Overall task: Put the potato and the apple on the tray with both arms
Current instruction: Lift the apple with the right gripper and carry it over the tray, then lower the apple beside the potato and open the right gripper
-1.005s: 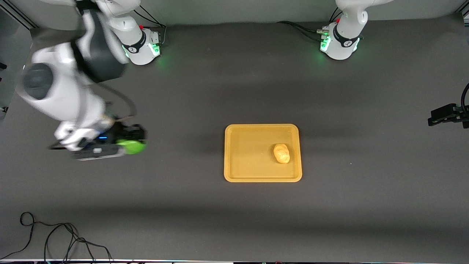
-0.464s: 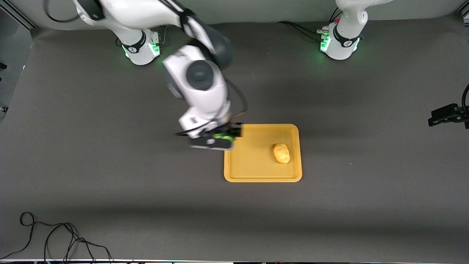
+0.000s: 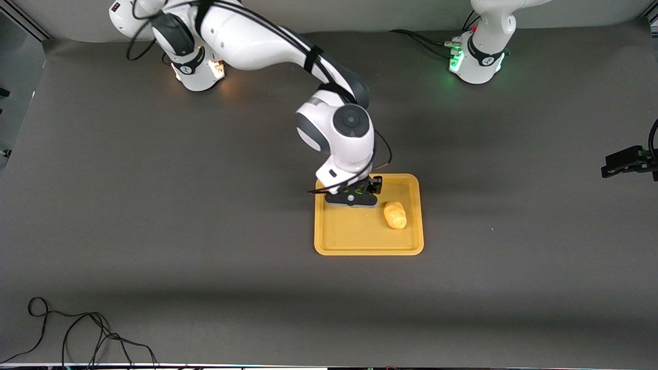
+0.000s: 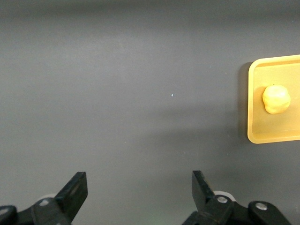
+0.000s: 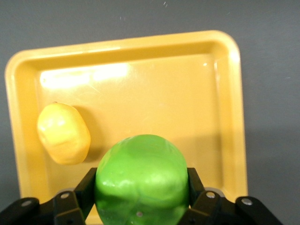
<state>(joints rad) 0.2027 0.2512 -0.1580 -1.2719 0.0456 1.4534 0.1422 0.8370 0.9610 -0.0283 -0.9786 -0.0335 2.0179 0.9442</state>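
In the front view the right gripper (image 3: pixel 354 198) hangs over the part of the tray (image 3: pixel 329 241) that lies toward the right arm's end of the table, with only slivers of green showing under it; the potato (image 3: pixel 395 215) lies in the tray toward the left arm's end, apart from the gripper. The left arm waits, its base in sight at the table's edge and its gripper at the right edge of the view. In the left wrist view the left gripper (image 4: pixel 139 197) is spread wide and empty above bare table, with the tray (image 4: pixel 253 93) and potato (image 4: pixel 275 99) well off to one side. In the right wrist view the right gripper (image 5: pixel 141 199) is clamped on the apple (image 5: pixel 141 180), directly above the bare tray floor (image 5: pixel 154 93), the potato (image 5: pixel 63 133) lying just beside. The risk, I judge, is a release from too high: a round apple could bounce or roll over the low rim, or knock into the potato.
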